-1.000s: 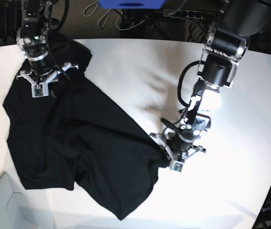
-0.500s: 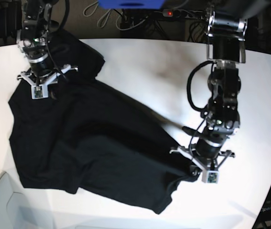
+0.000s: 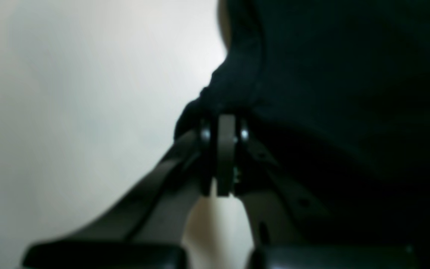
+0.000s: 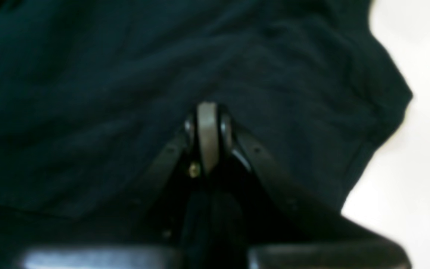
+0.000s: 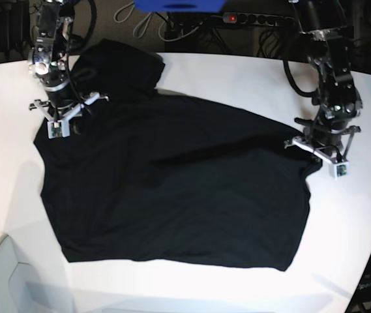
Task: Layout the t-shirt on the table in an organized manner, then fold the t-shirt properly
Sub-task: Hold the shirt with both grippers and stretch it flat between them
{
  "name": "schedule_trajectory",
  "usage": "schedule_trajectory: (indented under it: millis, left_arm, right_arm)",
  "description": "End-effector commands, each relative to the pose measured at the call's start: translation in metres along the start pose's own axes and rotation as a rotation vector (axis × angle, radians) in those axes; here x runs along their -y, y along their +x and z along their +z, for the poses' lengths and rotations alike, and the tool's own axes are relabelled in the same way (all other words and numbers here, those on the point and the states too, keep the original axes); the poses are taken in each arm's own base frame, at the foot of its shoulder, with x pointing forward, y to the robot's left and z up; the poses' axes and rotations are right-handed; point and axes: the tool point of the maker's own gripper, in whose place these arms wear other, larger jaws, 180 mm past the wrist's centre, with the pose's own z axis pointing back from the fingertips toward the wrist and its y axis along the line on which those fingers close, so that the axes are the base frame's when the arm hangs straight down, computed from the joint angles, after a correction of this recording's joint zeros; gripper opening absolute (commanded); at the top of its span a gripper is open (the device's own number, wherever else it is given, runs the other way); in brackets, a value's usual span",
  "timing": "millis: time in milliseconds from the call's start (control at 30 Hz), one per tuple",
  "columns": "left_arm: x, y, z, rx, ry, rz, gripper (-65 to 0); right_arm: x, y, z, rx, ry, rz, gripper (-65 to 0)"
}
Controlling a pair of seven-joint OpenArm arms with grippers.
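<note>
The black t-shirt [image 5: 172, 182] lies spread across the white tabletop [image 5: 237, 78]. Its long axis runs from the far corner on the base view's left toward the near edge on its right, and the lower hem lies nearly straight along the near side. A bunched flap of cloth rises at the far edge, beside my right arm.

My right gripper [image 5: 60, 120] sits at the shirt's far corner on the base view's left, jaws together and empty above the fabric; from its wrist camera the right gripper [image 4: 207, 112] has dark cloth all around its tip, with a strip of tabletop to the right.

My left gripper [image 5: 322, 153] stands at the opposite edge, on the base view's right, pinched shut on a small bunch of the hem. Its wrist camera shows the left gripper [image 3: 224, 127] gripping that gathered edge, t-shirt [image 3: 349, 93] to the right, bare tabletop [image 3: 69, 112] to the left.

No print, label or writing can be read on the shirt.
</note>
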Motion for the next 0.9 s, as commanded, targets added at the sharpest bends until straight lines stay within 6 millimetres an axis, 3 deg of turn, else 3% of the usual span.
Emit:
schedule_trajectory:
  millis: [0, 200, 367, 433, 633, 867]
  left_arm:
    - [-0.001, 0.011, 0.003, 0.039, -0.002, -0.002, -64.6]
    - [-0.008, -0.005, 0.009, 0.012, 0.017, 0.028, -61.6]
    - [-0.036, -0.011, 0.028, 0.036, 0.081, 0.209, -36.7]
    - [-0.044, -0.006, 0.036, 0.046, 0.077, 0.264, -32.2]
    - [-0.064, 0.002, 0.042, 0.069, 0.083, 0.326, -32.1]
    - [-0.058, -0.016, 0.016, -0.007, 0.061, 0.376, -32.0]
  right_arm:
    - [0.002, 0.015, -0.001, 0.051, -0.002, 0.003, -65.0]
    - [0.001, 0.016, -0.001, 0.051, -0.001, 0.002, -65.0]
    - [0.001, 0.016, -0.001, 0.049, -0.001, 0.003, -65.0]
    - [0.001, 0.016, 0.0, 0.05, -0.001, 0.004, -65.0]
    - [0.002, 0.014, 0.001, 0.046, -0.004, 0.003, -65.0]
    - [-0.001, 0.004, 0.006, 0.027, 0.0, 0.001, -65.0]
